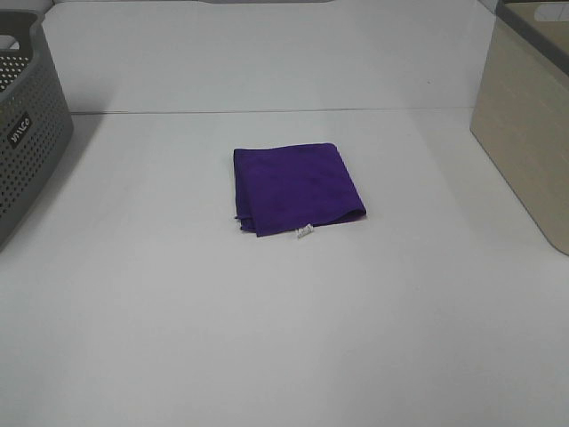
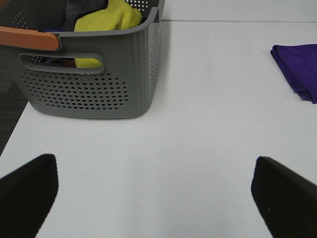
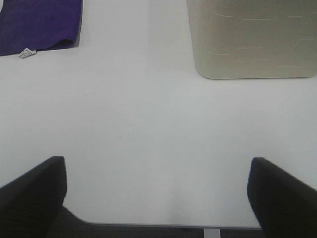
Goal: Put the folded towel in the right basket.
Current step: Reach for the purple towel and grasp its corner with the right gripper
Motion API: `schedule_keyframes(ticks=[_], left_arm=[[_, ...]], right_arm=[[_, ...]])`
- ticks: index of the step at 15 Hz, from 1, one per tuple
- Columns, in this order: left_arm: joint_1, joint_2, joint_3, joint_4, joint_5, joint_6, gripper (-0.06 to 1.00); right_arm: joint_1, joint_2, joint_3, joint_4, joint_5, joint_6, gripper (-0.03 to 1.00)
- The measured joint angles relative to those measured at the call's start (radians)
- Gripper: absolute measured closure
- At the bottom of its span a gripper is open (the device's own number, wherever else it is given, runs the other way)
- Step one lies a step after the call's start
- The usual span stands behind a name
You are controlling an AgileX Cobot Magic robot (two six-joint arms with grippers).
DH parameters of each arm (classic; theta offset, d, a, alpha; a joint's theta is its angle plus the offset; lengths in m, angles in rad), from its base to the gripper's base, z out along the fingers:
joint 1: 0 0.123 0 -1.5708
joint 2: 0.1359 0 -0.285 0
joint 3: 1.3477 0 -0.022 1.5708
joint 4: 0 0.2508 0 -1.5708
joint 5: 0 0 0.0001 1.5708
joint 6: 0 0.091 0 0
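Observation:
A folded purple towel with a small white tag lies flat on the middle of the white table. It also shows in the left wrist view and in the right wrist view. The right basket is beige and stands at the table's right edge; it also shows in the right wrist view. My left gripper is open and empty over bare table. My right gripper is open and empty near the table's front edge. Neither gripper shows in the exterior high view.
A grey perforated basket stands at the left edge; the left wrist view shows the grey basket holding a yellow cloth and dark cloths. The table's front edge shows in the right wrist view.

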Motion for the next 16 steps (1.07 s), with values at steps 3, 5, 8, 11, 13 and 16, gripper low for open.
schedule_keyframes(ticks=[3,5,8,11,13,16], left_arm=[[0.0,0.0,0.0,0.0,0.0,0.0,-0.05],[0.0,0.0,0.0,0.0,0.0,0.0,-0.05],[0.0,0.0,0.0,0.0,0.0,0.0,-0.05],[0.0,0.0,0.0,0.0,0.0,0.0,-0.05],[0.0,0.0,0.0,0.0,0.0,0.0,-0.05],[0.0,0.0,0.0,0.0,0.0,0.0,-0.05]], right_arm=[[0.0,0.0,0.0,0.0,0.0,0.0,0.01],[0.0,0.0,0.0,0.0,0.0,0.0,0.01],[0.0,0.0,0.0,0.0,0.0,0.0,0.01],[0.0,0.0,0.0,0.0,0.0,0.0,0.01],[0.0,0.0,0.0,0.0,0.0,0.0,0.01],[0.0,0.0,0.0,0.0,0.0,0.0,0.01]])
